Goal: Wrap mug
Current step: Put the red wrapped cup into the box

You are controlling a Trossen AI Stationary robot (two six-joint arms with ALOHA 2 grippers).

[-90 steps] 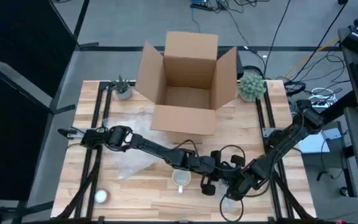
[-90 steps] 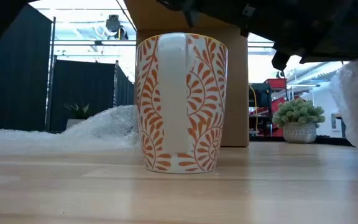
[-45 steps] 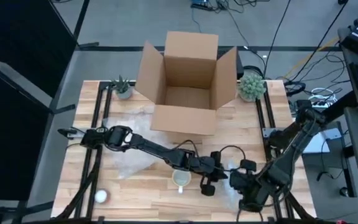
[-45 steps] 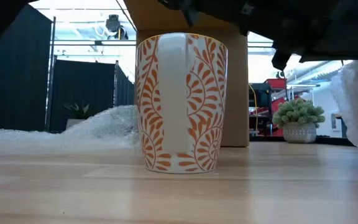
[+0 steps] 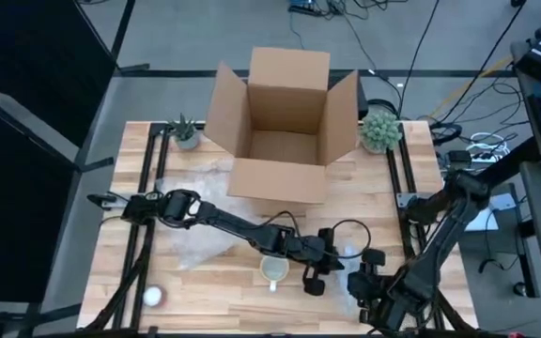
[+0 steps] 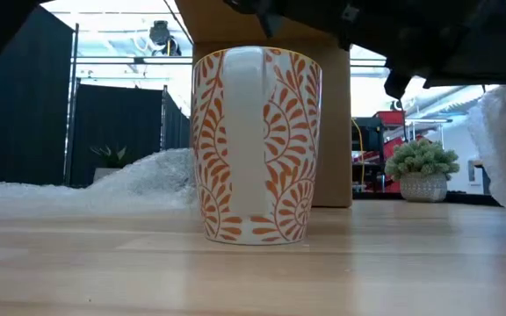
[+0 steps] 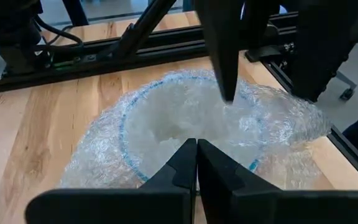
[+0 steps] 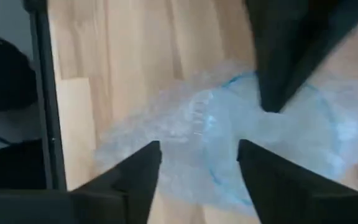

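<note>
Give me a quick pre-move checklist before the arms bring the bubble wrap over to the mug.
1. Mug upright on the table: ok.
2. Mug unwrapped, nothing touching it: ok.
3. Left gripper shut, its fingertips at the bubble wrap: ok; hold on the wrap: cannot tell.
4. Right gripper open over the wrap, nothing held: ok.
5. Cardboard box open, standing behind the mug: ok.
6. Second wrap sheet lying under the left arm: ok.

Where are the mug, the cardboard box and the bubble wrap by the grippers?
mug (image 6: 257,145), low view, on its handle.
cardboard box (image 5: 280,148), high view, on its inner floor.
bubble wrap (image 7: 185,121), left wrist view, on its crumpled middle.
</note>
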